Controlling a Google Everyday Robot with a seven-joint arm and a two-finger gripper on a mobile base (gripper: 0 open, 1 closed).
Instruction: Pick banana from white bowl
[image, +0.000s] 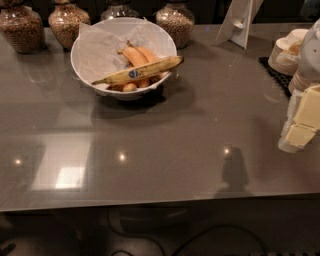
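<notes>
The approach is not yet begun: the pale cream gripper (300, 125) hangs at the grey desk's (165, 150) right edge, well apart from the large round white bowl (127, 93); I cannot tell how its jaws stand. The long, speckled, blue-stickered banana (137, 73) lies across the bowl's rim atop shorter orange-yellow bananas (141, 55). Next comes a reach left and down; brown-filled glass jars (176, 20) crowd behind.

Sole camera view. Set high and tilted downward; a grey countertop (165, 145) is seen from its near edge at moderate range. The far edge, lined with glass jars (20, 27), is taken in along the frame's top; the white bowl (122, 93) upper left of centre; the gripper (300, 125) cut off at the right edge.
</notes>
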